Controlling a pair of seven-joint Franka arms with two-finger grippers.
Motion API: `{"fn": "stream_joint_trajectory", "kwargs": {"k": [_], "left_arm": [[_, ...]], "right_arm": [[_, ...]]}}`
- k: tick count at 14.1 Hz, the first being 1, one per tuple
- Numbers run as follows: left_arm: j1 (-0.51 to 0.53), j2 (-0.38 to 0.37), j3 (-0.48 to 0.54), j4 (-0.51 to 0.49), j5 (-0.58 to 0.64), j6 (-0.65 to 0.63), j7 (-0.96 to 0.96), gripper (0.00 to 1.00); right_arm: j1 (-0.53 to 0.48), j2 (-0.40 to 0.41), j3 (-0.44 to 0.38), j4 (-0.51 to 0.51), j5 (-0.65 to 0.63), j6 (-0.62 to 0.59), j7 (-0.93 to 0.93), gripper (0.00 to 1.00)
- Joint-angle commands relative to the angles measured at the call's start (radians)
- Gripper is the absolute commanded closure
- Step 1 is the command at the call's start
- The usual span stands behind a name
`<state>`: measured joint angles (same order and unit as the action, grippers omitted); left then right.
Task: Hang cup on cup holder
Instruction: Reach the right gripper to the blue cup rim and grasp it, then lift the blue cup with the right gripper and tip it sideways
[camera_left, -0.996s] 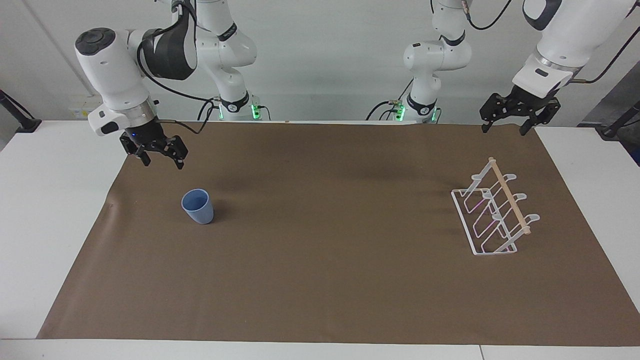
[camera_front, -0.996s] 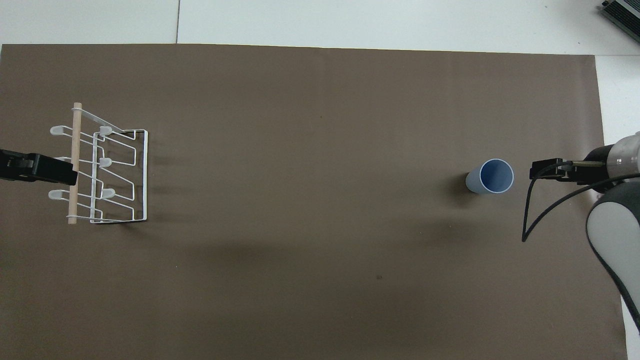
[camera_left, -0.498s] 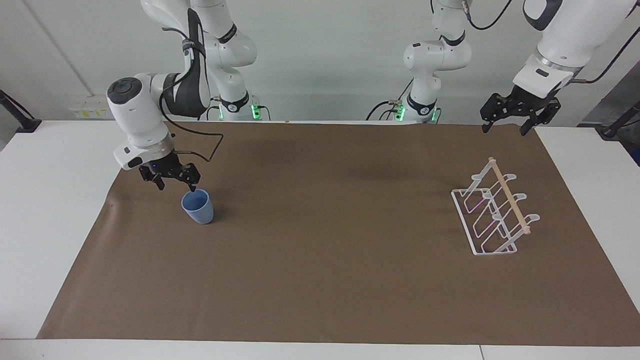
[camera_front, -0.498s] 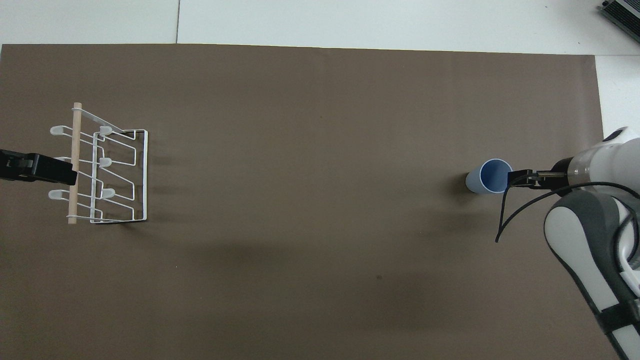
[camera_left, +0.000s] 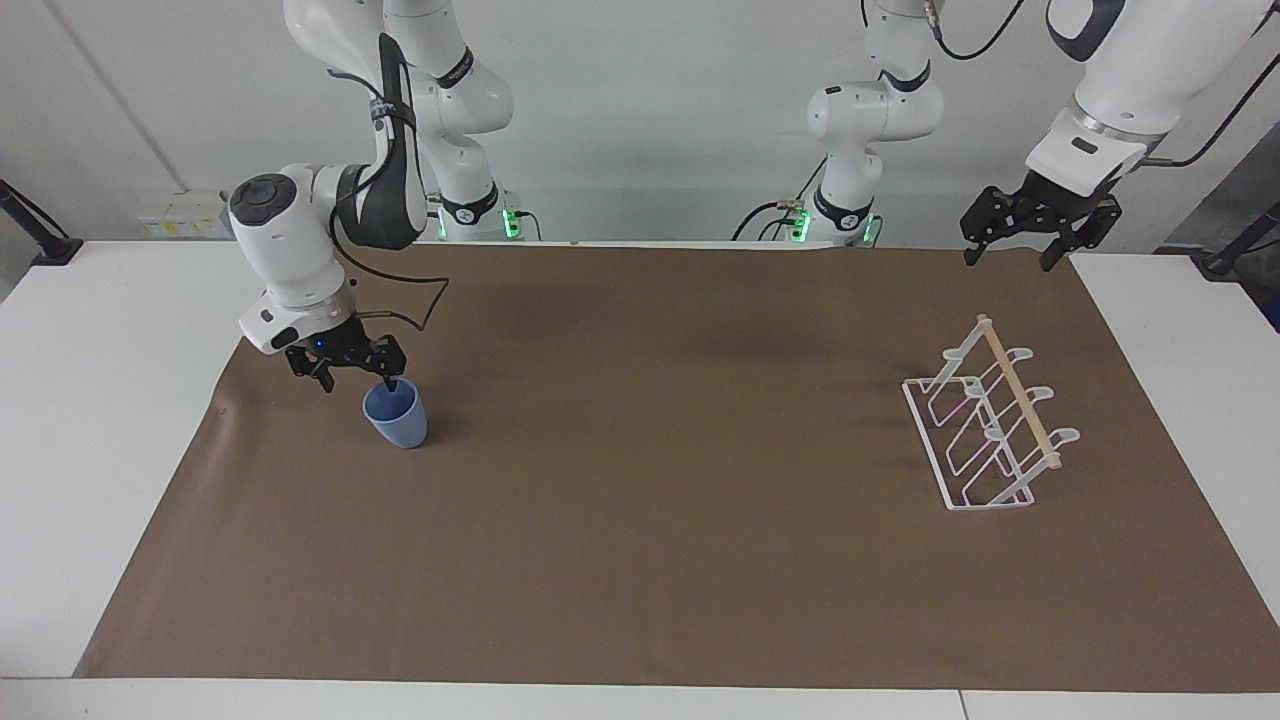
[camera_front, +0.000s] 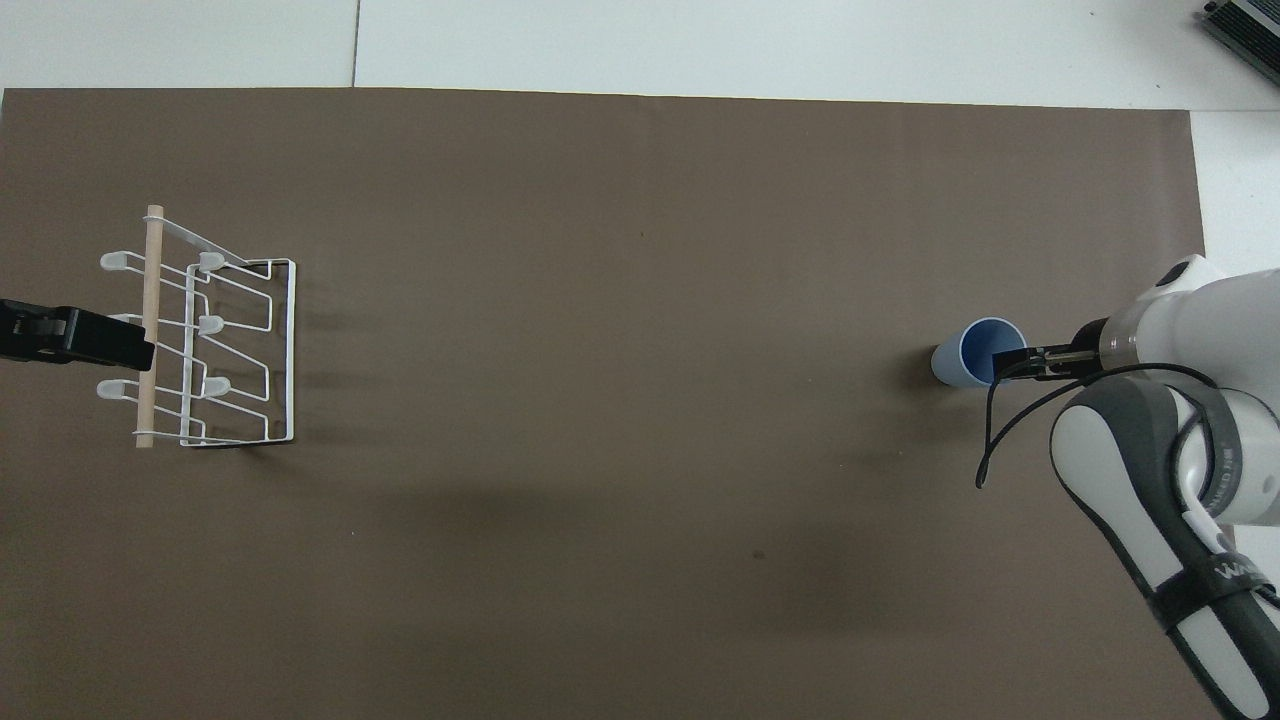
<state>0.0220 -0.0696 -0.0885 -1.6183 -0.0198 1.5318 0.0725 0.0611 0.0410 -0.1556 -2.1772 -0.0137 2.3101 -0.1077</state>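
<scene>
Facing view, left to right. Right gripper: jaws spread, one finger dipping inside the cup, the other outside its rim. Cup: upright on the worktop at the right arm's end. Cup holder: at the left arm's end, well apart from the cup. Left gripper: waiting above the worktop's edge near the holder, jaws spread.

Risk, in your judgement: pinching the thin wall off-centre could tip or squeeze out the light cup.

Change: a second ago the right gripper hung higher, clear of the cup; it has since descended to the rim.
</scene>
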Motion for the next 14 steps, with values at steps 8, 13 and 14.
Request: {"fn": "stream_joint_trajectory", "kwargs": {"k": [8,13,14], "left_arm": [[0.016,-0.033,-0.008,-0.035,-0.008,0.004,-0.007,0.00],[0.016,-0.033,-0.008,-0.035,-0.008,0.004,-0.007,0.00],[0.016,-0.033,-0.008,-0.035,-0.008,0.004,-0.007,0.00]], "right_arm": [[-0.014,0.039,-0.005,-0.065,0.020,0.152,-0.007,0.00],[-0.014,0.039,-0.005,-0.065,0.020,0.147,0.045,0.38],[-0.014,0.039,-0.005,-0.065,0.020,0.144,0.046,0.55]]}}
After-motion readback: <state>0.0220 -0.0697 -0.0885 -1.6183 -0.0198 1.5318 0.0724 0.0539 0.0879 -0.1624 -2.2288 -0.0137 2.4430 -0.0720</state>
